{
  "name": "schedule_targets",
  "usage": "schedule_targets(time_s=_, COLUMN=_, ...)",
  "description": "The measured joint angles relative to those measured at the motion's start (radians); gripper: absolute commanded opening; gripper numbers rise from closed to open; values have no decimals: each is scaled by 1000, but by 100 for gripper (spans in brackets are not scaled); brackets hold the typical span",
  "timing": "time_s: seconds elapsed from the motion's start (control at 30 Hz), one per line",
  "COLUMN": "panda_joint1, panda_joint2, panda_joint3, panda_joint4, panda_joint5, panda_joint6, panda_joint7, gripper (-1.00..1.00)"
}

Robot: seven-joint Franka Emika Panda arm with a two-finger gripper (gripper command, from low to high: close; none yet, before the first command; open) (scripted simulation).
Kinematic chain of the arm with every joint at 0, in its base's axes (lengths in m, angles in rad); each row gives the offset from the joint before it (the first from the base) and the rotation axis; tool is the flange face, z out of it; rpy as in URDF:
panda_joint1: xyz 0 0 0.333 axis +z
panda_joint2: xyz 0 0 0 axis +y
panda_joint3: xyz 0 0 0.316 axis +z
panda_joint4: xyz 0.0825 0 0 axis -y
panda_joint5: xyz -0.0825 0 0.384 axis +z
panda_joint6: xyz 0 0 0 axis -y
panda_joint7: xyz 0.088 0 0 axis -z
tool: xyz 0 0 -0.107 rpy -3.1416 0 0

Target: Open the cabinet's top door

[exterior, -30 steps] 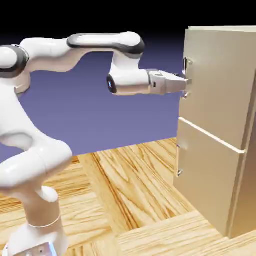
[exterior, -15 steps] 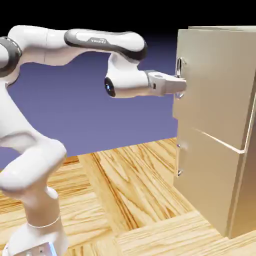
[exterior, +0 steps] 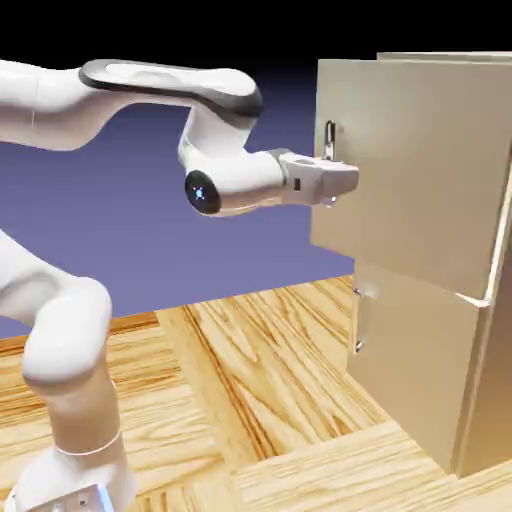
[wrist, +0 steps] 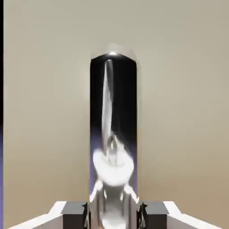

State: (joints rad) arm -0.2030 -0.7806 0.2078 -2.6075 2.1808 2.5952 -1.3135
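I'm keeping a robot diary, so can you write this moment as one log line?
step: opening top door | end effector: shut on handle | top door: partly open | lower door: closed

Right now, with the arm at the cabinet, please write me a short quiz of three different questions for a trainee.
1. True or false: the gripper is closed on the top door's handle.
2. Which door stands ajar from the cabinet? A) the top door B) the lower door C) both
3. Fill in: in the hand view, the metal bar between the fingertips runs ____ in the picture (upright or sideways).

Key:
1. True; both views show the fingers on either side of the bar.
2. A; its handle edge stands out from the cabinet front, while the lower door sits flush.
3. Upright.
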Motion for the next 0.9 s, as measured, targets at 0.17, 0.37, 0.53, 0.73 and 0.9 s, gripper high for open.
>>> schedule_targets(time_s=0.17, panda_joint1=36, panda_joint2=-77, panda_joint3=-134, panda_joint4=-76, panda_joint5=-217, panda_joint6=-123, panda_joint7=107, gripper=-100)
schedule_targets(time_s=0.37, panda_joint1=32, panda_joint2=-139, panda_joint3=-306, panda_joint4=-127, panda_joint5=-477, panda_joint6=-317, panda_joint7=204, gripper=-100)
schedule_targets(time_s=0.53, panda_joint1=12, panda_joint2=-141, panda_joint3=-475, panda_joint4=-117, panda_joint5=-692, panda_joint6=-523, panda_joint7=248, gripper=-100)
schedule_targets(time_s=0.73, panda_joint1=19, panda_joint2=-67, panda_joint3=-681, panda_joint4=-33, panda_joint5=-906, panda_joint6=-784, panda_joint7=257, gripper=-100)
schedule_targets(time_s=0.9, panda_joint1=72, panda_joint2=40, panda_joint3=-851, panda_joint4=89, panda_joint5=-1039, panda_joint6=-1001, panda_joint7=240, gripper=-100)
